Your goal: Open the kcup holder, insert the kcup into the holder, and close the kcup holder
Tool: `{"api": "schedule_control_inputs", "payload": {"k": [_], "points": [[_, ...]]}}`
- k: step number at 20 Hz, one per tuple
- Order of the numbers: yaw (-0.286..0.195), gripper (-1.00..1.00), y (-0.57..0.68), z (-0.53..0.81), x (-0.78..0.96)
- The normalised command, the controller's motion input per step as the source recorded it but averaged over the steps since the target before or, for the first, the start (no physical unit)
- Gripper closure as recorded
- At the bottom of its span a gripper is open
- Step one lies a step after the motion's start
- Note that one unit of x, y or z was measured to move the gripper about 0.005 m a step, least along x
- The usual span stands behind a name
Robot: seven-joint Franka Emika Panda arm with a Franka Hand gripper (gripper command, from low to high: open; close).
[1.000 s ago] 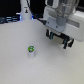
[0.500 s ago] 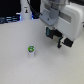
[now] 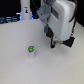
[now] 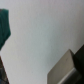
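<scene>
The kcup [image 3: 31, 50] stands upright on the white table [image 3: 20, 70], alone, at about eight o'clock from the gripper [image 3: 52, 46]. Probably light, thin-walled, crushable; pinch its sides gently. Jaw spread: cannot tell.

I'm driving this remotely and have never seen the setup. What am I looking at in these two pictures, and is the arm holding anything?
The exterior view, from a camera off the arm, shows the robot arm's grey-white end and its gripper hanging above a white table. The kcup, small and white with a green top, stands alone on the table, apart from the gripper on the exterior view's left. Nothing shows between the fingers; whether they are open is too blurred to tell. The wrist view, from a camera on the arm, is blurred: mostly white surface and dark edges.
</scene>
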Motion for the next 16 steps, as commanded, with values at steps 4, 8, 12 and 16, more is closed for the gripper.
{"api": "schedule_control_inputs", "payload": {"k": [4,8,12,16], "points": [[-0.286,-1.00,-0.38,-0.15,-0.28],[-0.288,-1.00,-0.40,-0.21,-0.26],[-0.295,-1.00,-0.41,-0.27,-0.25],[-0.299,-1.00,-0.40,-0.31,-0.26]]}}
